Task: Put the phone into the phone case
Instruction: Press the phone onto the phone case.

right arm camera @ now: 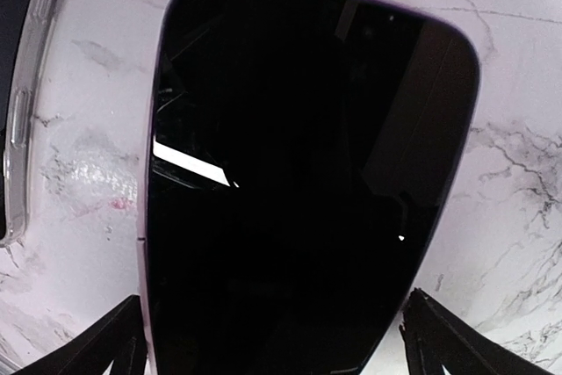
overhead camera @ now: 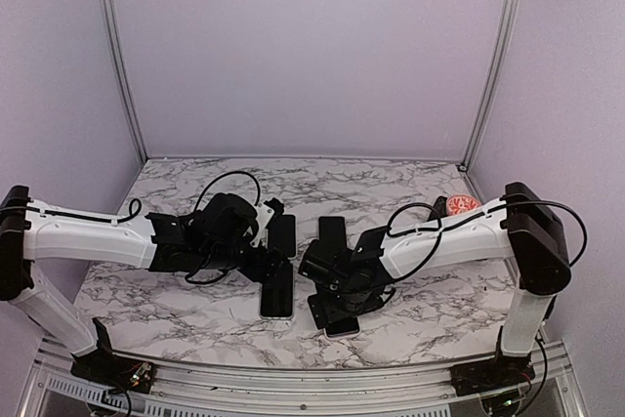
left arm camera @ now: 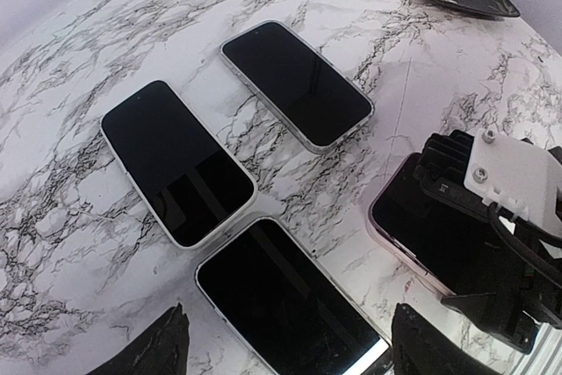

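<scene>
Right wrist view: phone [right arm camera: 299, 173] is recorded flat on the table [right arm camera: 527, 85], directly beneath the wide-spread right gripper [right arm camera: 277, 335], its long axis running forward between the fingers; clear case [right arm camera: 22, 103] is noted just beside it, nearer the likewise spread left gripper [left arm camera: 285, 344].

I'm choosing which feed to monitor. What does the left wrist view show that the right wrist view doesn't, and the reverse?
Left wrist only: far phone, left phone, and the plate. Right wrist only: button bumps on a clear rim at the left edge; the rim is the near phone's. Both: the phone under the right gripper, and the marble table.
</scene>
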Robot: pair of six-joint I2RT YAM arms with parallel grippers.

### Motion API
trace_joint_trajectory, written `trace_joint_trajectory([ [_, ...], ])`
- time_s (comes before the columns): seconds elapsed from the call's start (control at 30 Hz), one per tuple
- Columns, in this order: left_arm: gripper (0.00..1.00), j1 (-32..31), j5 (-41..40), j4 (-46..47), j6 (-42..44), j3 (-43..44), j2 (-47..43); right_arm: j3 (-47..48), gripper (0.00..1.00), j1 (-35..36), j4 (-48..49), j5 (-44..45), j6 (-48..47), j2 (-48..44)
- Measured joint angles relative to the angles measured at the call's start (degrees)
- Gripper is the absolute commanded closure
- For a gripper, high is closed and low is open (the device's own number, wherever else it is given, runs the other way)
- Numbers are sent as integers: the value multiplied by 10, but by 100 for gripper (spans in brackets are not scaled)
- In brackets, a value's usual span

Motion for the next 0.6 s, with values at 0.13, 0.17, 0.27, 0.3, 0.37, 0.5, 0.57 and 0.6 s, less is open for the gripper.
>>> trace_joint_trajectory([
  [0.13, 20, 0, 0, 0, 0, -3, -3, 12, 6, 14, -10, 0, 9, 11],
  [0.17, 20, 0, 0, 0, 0, -4, -3, 16, 8, 17, -12, 0, 10, 15],
  [0.27, 20, 0, 2, 0, 0, -5, -3, 21, 17, 21, -13, -4, 14, 18],
  [0.3, 20, 0, 2, 0, 1, -5, -3, 21, 20, 22, -12, -6, 15, 18],
  [0.37, 20, 0, 2, 0, 1, -5, -3, 21, 25, 23, -10, -7, 19, 18],
  [0.5, 20, 0, 2, 0, 1, -5, -3, 21, 38, 24, -9, -1, 22, 18],
  [0.57, 20, 0, 5, 0, 1, -5, -3, 21, 42, 25, -9, 3, 22, 17],
  [0.6, 20, 0, 7, 0, 0, -5, -3, 20, 43, 25, -8, 5, 22, 16],
])
